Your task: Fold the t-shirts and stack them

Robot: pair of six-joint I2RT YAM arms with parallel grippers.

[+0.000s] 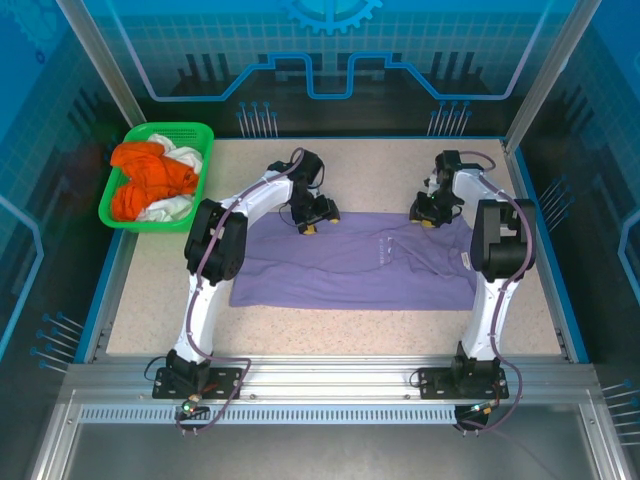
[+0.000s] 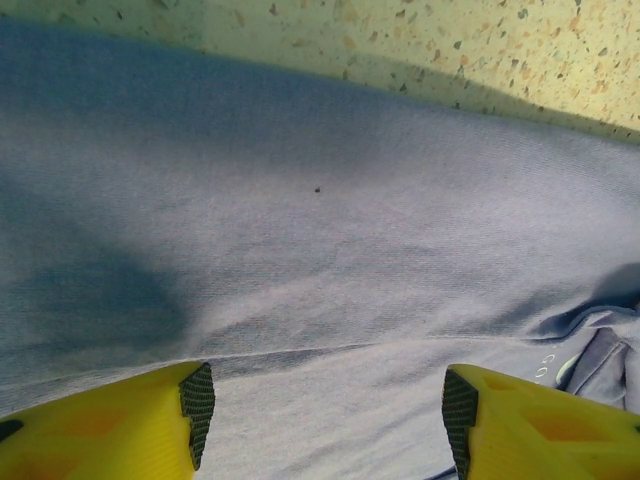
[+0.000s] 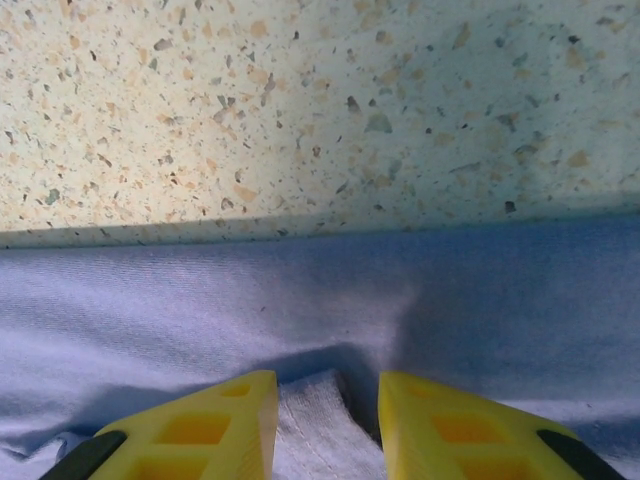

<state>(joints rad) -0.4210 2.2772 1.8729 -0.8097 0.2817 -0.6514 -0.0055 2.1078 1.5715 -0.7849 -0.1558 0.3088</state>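
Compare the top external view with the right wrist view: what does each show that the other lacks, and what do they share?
Top external adds the green plastic mesh basket holding crumpled orange and white cloth t-shirts, both arms, the left end effector, and the whole outline of the large lavender-purple cloth t-shirt, laid flat. Right wrist adds close detail: a ridge of cloth bunched between the yellow fingers of the right end effector. Both share that shirt's far edge against the speckled beige tabletop.

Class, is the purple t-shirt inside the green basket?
No, the purple t-shirt lies spread on the table; the green basket holds orange and white cloth.
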